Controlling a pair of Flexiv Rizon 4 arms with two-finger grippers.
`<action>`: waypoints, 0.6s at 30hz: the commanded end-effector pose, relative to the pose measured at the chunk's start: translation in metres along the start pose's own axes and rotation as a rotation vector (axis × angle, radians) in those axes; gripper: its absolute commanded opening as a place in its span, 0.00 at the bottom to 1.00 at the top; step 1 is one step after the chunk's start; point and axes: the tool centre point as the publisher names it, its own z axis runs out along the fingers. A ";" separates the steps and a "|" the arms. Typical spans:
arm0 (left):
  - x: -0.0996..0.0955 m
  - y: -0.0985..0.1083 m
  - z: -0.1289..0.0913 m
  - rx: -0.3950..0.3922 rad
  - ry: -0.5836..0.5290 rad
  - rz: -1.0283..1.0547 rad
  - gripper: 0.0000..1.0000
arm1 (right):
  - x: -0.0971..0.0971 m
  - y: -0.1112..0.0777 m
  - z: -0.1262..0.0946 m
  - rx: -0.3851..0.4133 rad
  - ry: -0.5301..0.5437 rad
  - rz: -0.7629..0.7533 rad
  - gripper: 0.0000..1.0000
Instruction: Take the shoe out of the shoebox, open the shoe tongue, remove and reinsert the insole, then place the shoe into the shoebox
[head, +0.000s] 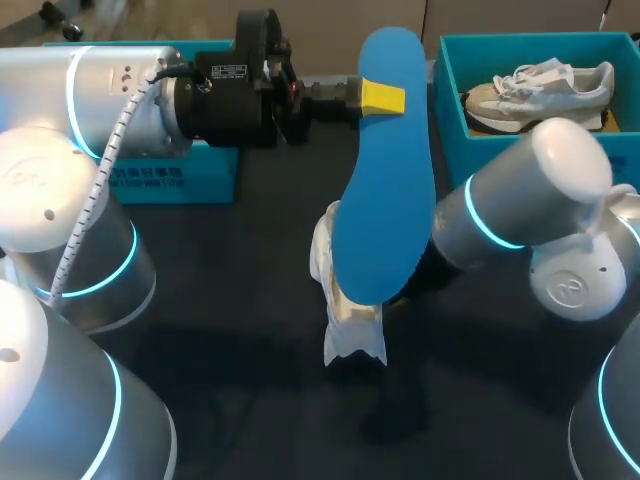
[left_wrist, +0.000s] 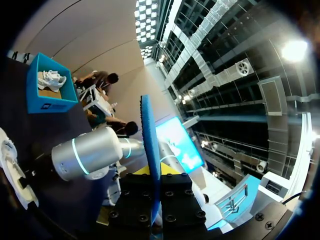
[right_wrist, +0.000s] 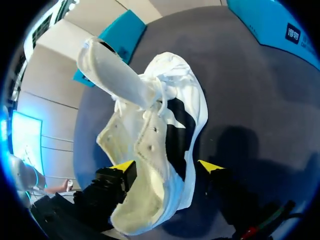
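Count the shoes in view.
2. One white shoe at table centre, under the blue insole the left gripper holds; one grey shoe in the shoebox at far right. Inside of the left box is hidden.

Robotics lab, bench setup. Evidence: two grey robot arms, left arm (head: 120, 100) and right arm (head: 520, 200), with lit blue rings at the joints, set at one table (head: 200, 300) covered in dark cloth. A coiled cable (head: 100, 180) runs along the left arm. A blue shoebox (head: 450, 90) holding a spare shoe (head: 540, 88) and a second blue box (head: 180, 180) are laid out as test props.
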 end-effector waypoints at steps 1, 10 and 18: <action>-0.001 0.000 0.001 0.000 -0.001 -0.001 0.00 | -0.003 -0.004 -0.034 -0.023 0.082 -0.008 1.00; -0.001 0.000 0.001 0.000 -0.001 -0.001 0.00 | 0.008 0.002 -0.063 -0.087 0.207 -0.055 1.00; -0.001 0.000 0.001 0.000 -0.001 -0.001 0.00 | 0.008 0.002 -0.063 -0.087 0.207 -0.055 1.00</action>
